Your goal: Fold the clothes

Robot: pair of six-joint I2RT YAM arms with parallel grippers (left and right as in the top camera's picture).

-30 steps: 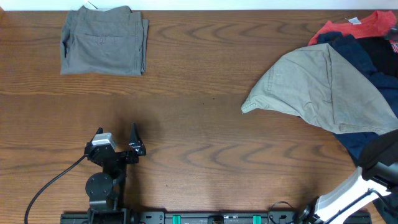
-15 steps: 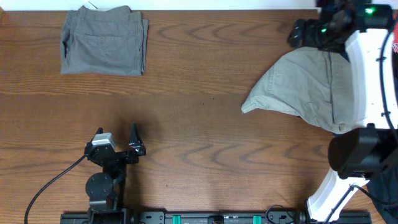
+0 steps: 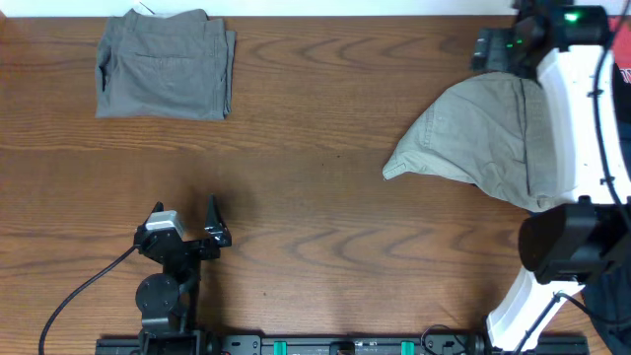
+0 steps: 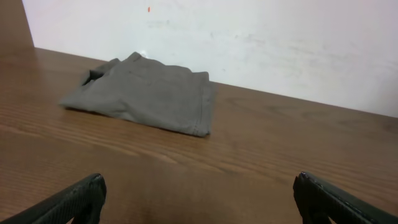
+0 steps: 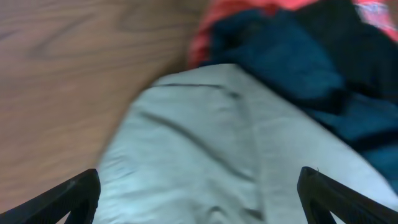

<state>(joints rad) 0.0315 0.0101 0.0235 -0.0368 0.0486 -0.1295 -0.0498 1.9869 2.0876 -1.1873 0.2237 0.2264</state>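
Note:
A folded grey garment [image 3: 166, 65] lies at the table's far left; it also shows in the left wrist view [image 4: 146, 93]. An unfolded beige garment [image 3: 473, 138] lies spread at the right, over a pile of navy [image 5: 292, 56] and red [image 5: 208, 25] clothes. My right gripper [image 3: 490, 49] hovers over the beige garment's far edge, open and empty; in its wrist view [image 5: 199, 196] the beige cloth [image 5: 211, 149] lies between the fingers. My left gripper [image 3: 212, 225] rests near the front left, open and empty [image 4: 199, 199], pointing toward the grey garment.
The brown wooden table [image 3: 315, 197] runs to a white wall [image 4: 249, 37] at the back. My right arm [image 3: 582, 128] reaches across the pile of clothes and hides most of it in the overhead view.
My right arm swung from the front right corner out over the clothes pile, then shifted slightly right. The left arm and the garments have not moved.

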